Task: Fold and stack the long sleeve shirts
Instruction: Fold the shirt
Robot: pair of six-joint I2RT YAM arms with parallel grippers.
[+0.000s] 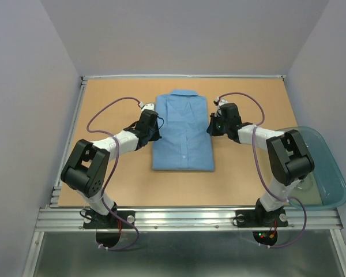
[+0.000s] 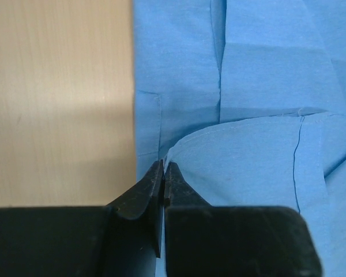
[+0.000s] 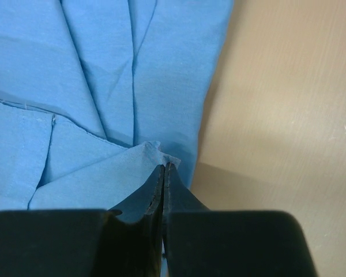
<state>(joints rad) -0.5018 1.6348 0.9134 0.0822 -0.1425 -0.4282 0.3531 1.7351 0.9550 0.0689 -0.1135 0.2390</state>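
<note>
The tan wooden table (image 1: 132,184) bears one folded light blue shirt (image 1: 183,133).

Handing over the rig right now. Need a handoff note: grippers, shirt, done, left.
Left gripper: shut, pinching the left edge of the shirt.
Right gripper: shut, pinching its right edge.
Shirt: middle of the table, front down, collar at the far end.
Done: sides folded in, a tidy rectangle.
Left: probably fold it shorter, then stack; only one shirt in view.
Tub: at the right edge.
</note>
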